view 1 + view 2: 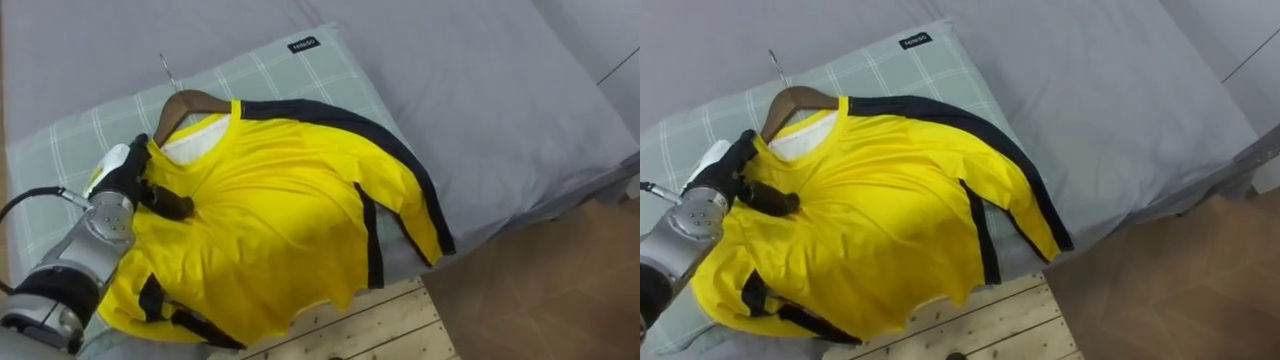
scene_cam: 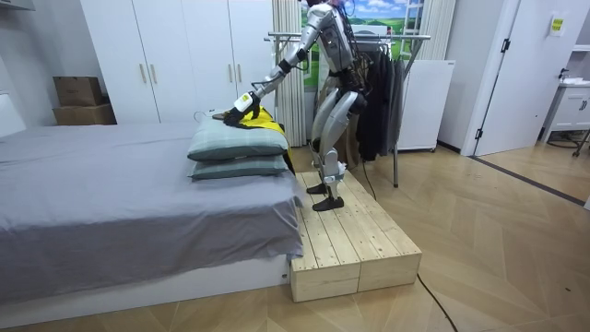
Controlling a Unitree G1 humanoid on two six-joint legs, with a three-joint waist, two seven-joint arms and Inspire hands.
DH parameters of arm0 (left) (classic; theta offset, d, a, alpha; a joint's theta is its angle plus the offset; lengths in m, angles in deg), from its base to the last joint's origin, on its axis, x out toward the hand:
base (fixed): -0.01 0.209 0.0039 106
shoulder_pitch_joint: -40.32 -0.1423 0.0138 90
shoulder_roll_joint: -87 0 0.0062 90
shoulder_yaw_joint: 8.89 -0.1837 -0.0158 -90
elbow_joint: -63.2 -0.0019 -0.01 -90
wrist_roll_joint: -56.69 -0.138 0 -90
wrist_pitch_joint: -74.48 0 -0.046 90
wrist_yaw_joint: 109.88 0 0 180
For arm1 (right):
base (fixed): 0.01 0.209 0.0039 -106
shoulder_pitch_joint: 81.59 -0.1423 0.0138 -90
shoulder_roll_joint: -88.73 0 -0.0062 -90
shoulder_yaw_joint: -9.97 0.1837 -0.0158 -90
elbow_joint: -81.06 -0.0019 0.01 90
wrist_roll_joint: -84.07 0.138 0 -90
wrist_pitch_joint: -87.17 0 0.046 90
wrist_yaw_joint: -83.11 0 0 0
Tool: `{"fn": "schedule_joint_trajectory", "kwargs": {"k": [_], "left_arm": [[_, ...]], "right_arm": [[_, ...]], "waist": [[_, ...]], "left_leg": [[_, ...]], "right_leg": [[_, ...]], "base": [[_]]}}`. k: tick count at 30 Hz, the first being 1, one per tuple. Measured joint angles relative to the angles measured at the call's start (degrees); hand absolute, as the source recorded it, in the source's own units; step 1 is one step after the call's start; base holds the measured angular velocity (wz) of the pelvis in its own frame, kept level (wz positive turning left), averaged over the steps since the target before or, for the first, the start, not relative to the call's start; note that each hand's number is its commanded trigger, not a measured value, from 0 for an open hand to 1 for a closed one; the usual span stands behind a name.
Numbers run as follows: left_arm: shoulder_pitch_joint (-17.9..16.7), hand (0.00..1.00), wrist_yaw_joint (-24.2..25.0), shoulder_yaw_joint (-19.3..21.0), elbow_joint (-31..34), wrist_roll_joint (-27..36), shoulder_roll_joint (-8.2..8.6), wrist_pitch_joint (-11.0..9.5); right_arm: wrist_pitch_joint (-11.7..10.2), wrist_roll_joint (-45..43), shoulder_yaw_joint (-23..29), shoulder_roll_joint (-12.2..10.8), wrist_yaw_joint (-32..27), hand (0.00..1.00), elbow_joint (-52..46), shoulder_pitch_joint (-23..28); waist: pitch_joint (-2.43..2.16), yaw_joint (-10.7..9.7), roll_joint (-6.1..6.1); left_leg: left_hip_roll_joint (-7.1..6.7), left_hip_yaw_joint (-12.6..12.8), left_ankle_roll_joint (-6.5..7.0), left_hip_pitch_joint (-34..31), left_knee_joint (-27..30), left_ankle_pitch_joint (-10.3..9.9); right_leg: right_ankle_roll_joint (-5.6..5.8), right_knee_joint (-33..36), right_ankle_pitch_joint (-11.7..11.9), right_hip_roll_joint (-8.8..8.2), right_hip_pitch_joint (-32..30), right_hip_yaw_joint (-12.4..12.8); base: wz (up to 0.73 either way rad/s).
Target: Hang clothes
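Task stage: early. The yellow shirt (image 1: 280, 230) is only partly on its wooden hanger (image 1: 190, 100) and lies flat on the checked pillow (image 1: 300, 68) on the bed (image 1: 470, 90). Your left hand (image 1: 128, 180) is open at the shirt's shoulder beside the collar. The garment is not yet lifted. In the room view you stand on the wooden platform (image 2: 355, 244), leaning toward the bed, with the clothes rack (image 2: 406, 39) behind you. Remaining, by judgement: grip the collar and pull it over the hanger's near end, raise the hanger, turn to the rack, hook it on the rail.
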Motion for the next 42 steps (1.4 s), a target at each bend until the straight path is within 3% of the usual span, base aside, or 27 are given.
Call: {"fn": "schedule_joint_trajectory", "kwargs": {"k": [5,6,7,8,19,42], "left_arm": [[0.0,0.00,0.9,0.0,0.0,-3.6,0.01,0.0],[0.0,0.11,1.0,-0.1,0.0,-3.7,0.01,0.0],[0.0,0.65,1.2,-0.5,0.0,-3.7,0.01,0.0],[0.0,1.00,1.4,-0.8,0.0,-3.8,0.01,0.0],[0.8,1.00,1.0,-1.2,0.0,-3.8,-1.33,0.3],[0.7,1.00,3.8,-1.4,-0.1,-3.8,-0.25,1.1]], "right_arm": [[0.0,0.0,0.0,0.2,1.2,0.00,0.6,0.1],[0.0,0.0,0.0,0.2,1.3,0.00,0.9,0.1],[0.0,0.0,0.0,0.3,1.6,0.00,1.2,0.0],[0.0,0.0,0.0,0.3,1.8,0.00,1.5,0.0],[0.0,-0.1,0.0,0.3,2.0,0.00,2.3,-0.1],[-0.1,-0.3,0.0,0.4,2.0,0.00,2.3,0.0]], "waist": [[0.01,0.0,0.10],[0.01,0.0,0.10],[0.01,0.0,0.10],[0.01,0.0,0.10],[0.01,0.2,0.12],[0.02,0.0,0.12]], "left_leg": [[0.06,0.2,0.00,0.2,-0.1,0.0],[0.05,0.3,0.00,0.2,-0.1,0.0],[0.02,0.4,0.00,0.3,-0.2,0.0],[-0.01,0.5,0.00,0.4,-0.2,0.0],[-0.07,0.6,0.04,0.6,-0.2,-0.1],[-0.04,0.6,0.10,0.4,0.0,-0.2]], "right_leg": [[-0.01,0.0,0.0,0.00,0.0,0.1],[-0.01,0.1,0.0,-0.03,0.0,0.1],[-0.01,0.1,0.0,-0.13,0.0,0.1],[-0.01,0.2,0.0,-0.19,0.0,0.1],[-0.04,0.6,-0.3,-0.36,0.0,0.2],[-0.03,0.6,-0.4,-0.33,-0.1,0.1]], "base": [[0.00],[0.00],[0.00],[0.00],[0.00],[0.00]]}}
